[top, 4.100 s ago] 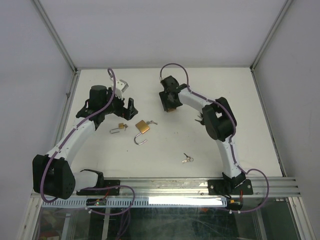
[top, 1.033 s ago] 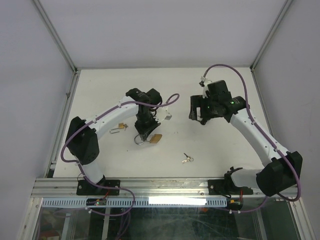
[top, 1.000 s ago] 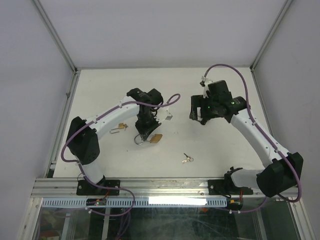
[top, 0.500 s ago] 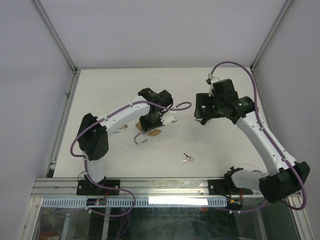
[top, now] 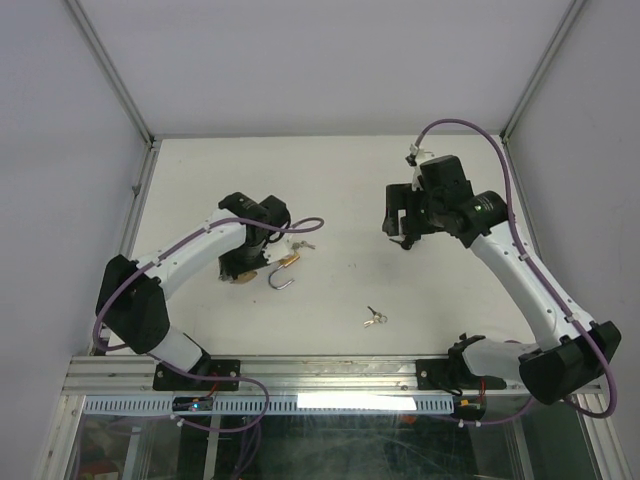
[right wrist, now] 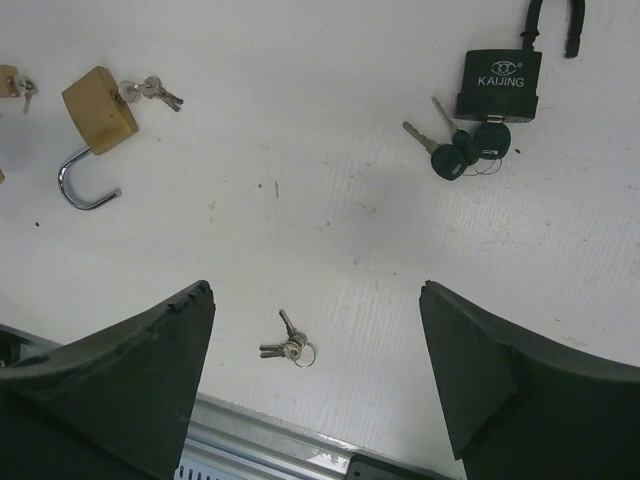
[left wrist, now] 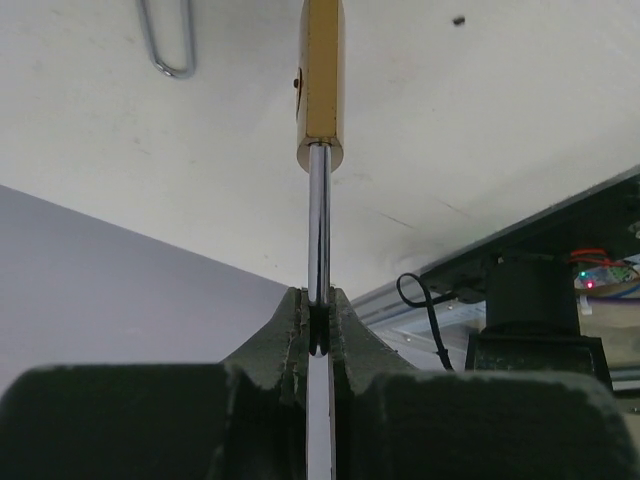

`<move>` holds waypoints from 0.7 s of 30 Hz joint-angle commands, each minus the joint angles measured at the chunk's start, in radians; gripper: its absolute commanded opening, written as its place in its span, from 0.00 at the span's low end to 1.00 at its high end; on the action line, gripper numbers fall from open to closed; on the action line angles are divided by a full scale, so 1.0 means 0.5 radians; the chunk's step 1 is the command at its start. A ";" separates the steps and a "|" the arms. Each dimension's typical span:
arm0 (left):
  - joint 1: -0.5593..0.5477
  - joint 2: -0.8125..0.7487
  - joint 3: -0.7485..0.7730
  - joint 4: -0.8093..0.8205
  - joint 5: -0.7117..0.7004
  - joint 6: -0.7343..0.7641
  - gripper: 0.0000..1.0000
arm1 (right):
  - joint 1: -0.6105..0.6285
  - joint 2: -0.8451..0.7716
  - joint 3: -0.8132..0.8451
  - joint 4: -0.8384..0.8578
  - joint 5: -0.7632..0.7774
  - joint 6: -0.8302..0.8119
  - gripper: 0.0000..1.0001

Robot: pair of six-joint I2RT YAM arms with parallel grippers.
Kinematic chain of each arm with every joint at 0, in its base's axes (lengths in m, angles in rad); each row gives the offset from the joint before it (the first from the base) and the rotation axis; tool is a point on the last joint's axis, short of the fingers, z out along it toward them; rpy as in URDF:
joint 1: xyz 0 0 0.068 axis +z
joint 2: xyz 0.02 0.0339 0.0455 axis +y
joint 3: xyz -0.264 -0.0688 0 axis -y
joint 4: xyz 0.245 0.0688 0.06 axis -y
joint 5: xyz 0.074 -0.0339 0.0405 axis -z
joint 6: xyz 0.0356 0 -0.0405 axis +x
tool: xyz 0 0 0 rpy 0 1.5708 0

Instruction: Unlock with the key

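The left pincer [left wrist: 318, 320] is pressed together on the steel shackle [left wrist: 317, 220] of a small lock [left wrist: 320, 80]. The wrist view sees this lock edge-on, its brass body hanging out past the fingertips, above the white surface [top: 330, 180]. From overhead the same pincer sits low at centre-left, with a bit of brass showing just below it.

Just right of it lies the big lock [right wrist: 100, 108], flat on the surface, its shackle [right wrist: 85, 190] swung open. A key [right wrist: 152, 91] sticks out of its body, a second key on the same ring. The thin metal loop [left wrist: 166, 40] at the top of the left wrist view is the long shackle of another small brass lock.

The right pincer [right wrist: 312, 290] is spread wide and holds nothing, raised above the surface, right of centre. Its camera looks down on a black lock [right wrist: 500, 85], its black shackle open too. The black keys [right wrist: 458, 148] lie just beside its body. A bunch of three loose keys [right wrist: 290, 349] lies nearer the front edge, well apart from all four locks.
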 commanded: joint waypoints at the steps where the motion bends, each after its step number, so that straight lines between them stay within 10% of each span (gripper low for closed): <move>1: 0.018 -0.094 -0.178 -0.041 -0.129 -0.005 0.00 | 0.044 0.027 0.093 0.058 0.023 -0.023 0.86; 21: -0.029 0.250 -0.042 -0.038 -0.324 0.233 0.00 | 0.098 0.046 0.090 0.074 0.017 -0.067 0.85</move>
